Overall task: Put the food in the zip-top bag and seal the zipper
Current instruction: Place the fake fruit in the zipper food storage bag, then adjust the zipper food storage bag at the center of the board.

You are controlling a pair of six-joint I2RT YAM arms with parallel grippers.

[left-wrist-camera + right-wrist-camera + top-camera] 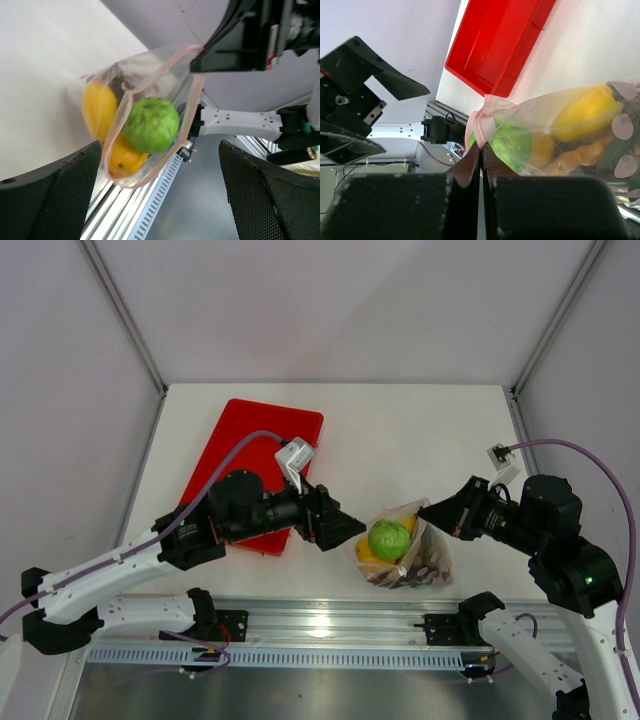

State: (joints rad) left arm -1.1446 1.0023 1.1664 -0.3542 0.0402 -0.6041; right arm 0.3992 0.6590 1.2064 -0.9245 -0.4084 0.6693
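The zip-top bag (402, 552) sits near the table's front edge. Through its clear plastic I see food: a green cabbage (390, 539), a yellow mango (98, 107) and an orange fruit (122, 159). The pinkish zipper (196, 95) rims the mouth, which gapes toward my left gripper (348, 530). That left gripper (160, 147) is open, a finger on each side of the mouth and touching nothing. My right gripper (428, 512) is shut on the bag's zipper edge (487, 117), its jaws (481, 148) pressed together on the pink strip. The cabbage (512, 142) lies just behind that pinch.
A red tray (255, 455) lies at the back left, partly under the left arm, and shows in the right wrist view (500, 45). The metal rail (330, 630) runs along the near edge just below the bag.
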